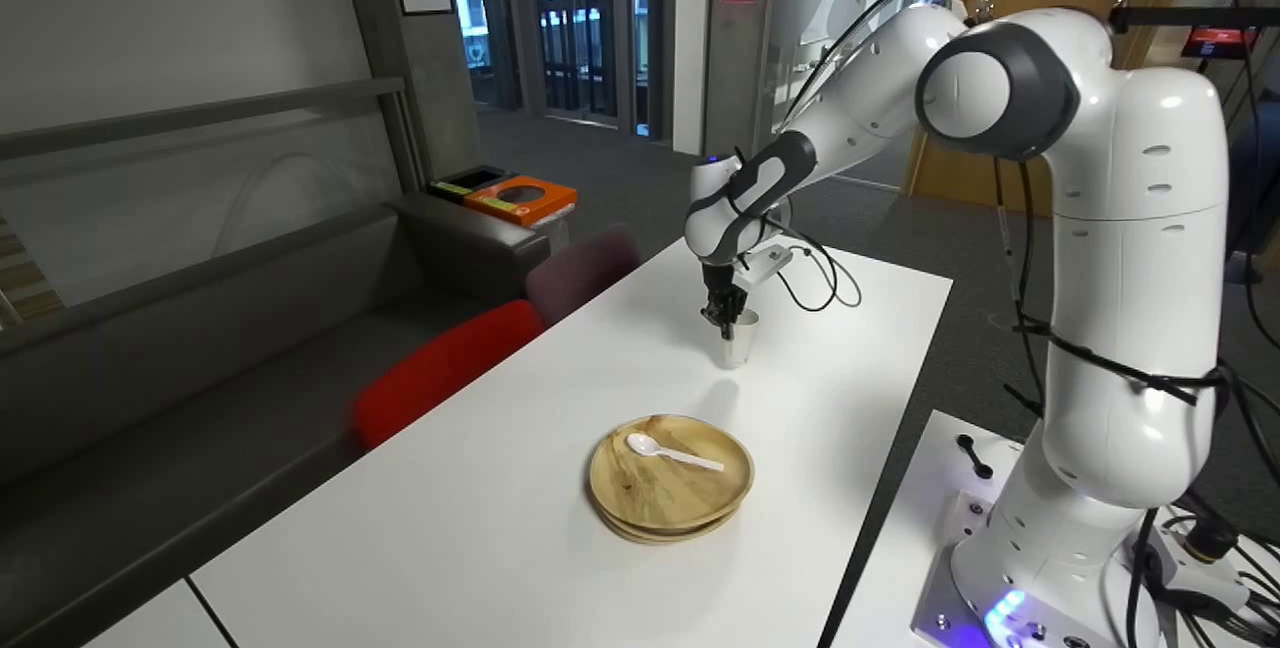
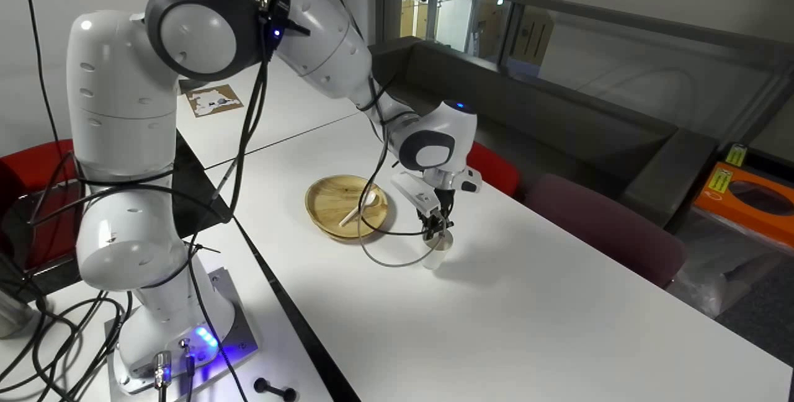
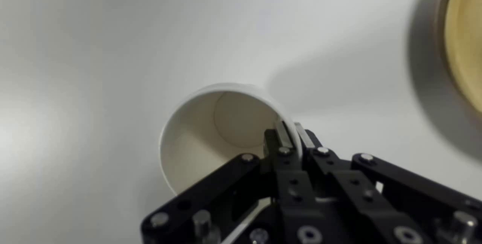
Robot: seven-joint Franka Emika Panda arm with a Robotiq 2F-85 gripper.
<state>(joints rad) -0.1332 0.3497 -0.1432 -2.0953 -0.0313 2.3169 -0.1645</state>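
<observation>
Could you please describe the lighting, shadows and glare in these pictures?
Wrist view: bright glare far left on the smooth white tabletop, soft shadow beside the round tan wooden plate, the inside of the round white cup partly shaded; both exterior views: blue light glowing at the base of the white jointed robot arm, the cup low in contrast against the tabletop.

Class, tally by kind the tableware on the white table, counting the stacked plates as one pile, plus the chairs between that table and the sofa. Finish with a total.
Cup: 1, its wall pinched by the hand
Spoon: 1
Pile of plates: 1
Chairs: 2, a red chair and a purple chair
Total: 5
</observation>
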